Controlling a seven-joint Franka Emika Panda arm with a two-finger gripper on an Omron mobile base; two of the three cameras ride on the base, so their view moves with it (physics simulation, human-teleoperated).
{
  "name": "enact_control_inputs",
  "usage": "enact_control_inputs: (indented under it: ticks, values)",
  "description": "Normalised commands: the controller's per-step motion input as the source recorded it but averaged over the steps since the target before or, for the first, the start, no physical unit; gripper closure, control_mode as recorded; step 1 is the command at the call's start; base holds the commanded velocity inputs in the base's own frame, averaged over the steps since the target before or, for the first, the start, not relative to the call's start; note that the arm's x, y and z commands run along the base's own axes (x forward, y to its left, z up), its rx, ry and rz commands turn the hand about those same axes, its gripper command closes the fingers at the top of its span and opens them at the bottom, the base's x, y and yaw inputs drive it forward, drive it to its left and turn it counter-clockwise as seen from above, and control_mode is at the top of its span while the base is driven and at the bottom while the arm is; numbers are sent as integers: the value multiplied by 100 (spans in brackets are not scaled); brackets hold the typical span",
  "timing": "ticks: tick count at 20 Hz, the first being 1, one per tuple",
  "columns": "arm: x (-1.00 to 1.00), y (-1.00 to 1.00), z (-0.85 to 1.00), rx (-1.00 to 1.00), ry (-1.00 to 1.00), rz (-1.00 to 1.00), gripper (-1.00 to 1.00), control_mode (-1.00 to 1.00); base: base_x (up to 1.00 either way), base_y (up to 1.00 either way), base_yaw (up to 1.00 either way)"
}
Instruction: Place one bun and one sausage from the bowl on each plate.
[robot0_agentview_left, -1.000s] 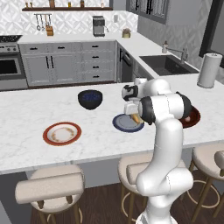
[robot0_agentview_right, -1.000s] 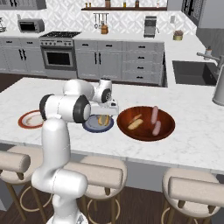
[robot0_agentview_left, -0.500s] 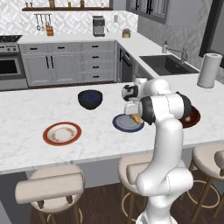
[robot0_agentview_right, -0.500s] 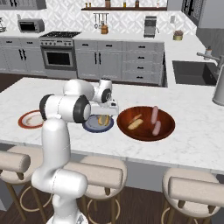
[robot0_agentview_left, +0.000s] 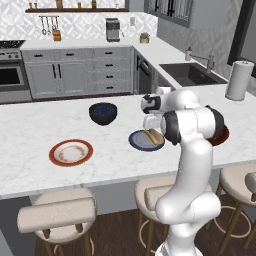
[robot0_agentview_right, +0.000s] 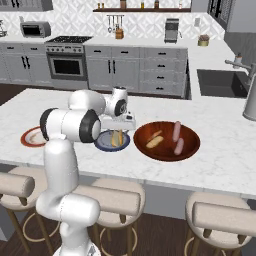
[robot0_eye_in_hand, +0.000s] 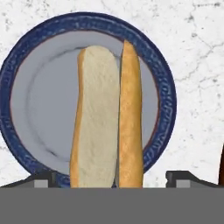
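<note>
While the fingers (robot0_eye_in_hand: 112, 177) hang spread wide right above the blue plate (robot0_eye_in_hand: 30, 105), the bun (robot0_eye_in_hand: 107, 131) lies flat on that plate, and nothing is held. One second ago the fingers were a bit closer together, so they have just let the bun go. I think this means the first bun is now in its place, and the blue plate next needs a sausage.

Going left to right from the blue plate as the marker: far to its left on the white surface (robot0_agentview_left: 30, 125) sits the white plate (robot0_agentview_left: 70, 152) with the red rim, and no bun or sausage can be seen on it. Behind the blue plate and a little left is the dark bowl (robot0_agentview_left: 103, 112); I cannot tell what is inside. Then comes the blue plate (robot0_agentview_right: 103, 144) with its bun, under the hand. Just to its right is the big brown bowl (robot0_agentview_right: 166, 141). Inside it lie one more bun (robot0_agentview_right: 154, 140) and two sausages (robot0_agentview_right: 176, 131).

So one bun and two sausages are left to move, I think.
</note>
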Motion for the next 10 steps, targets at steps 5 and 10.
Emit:
enact_control_inputs:
  ticks: [5, 10]
  values:
    - [-56, -36, 58, 0, -5, -3, -100, -100, 0, 0, 0]
    - [-42, -91, 53, 0, 0, -5, -100, -100, 0, 0, 0]
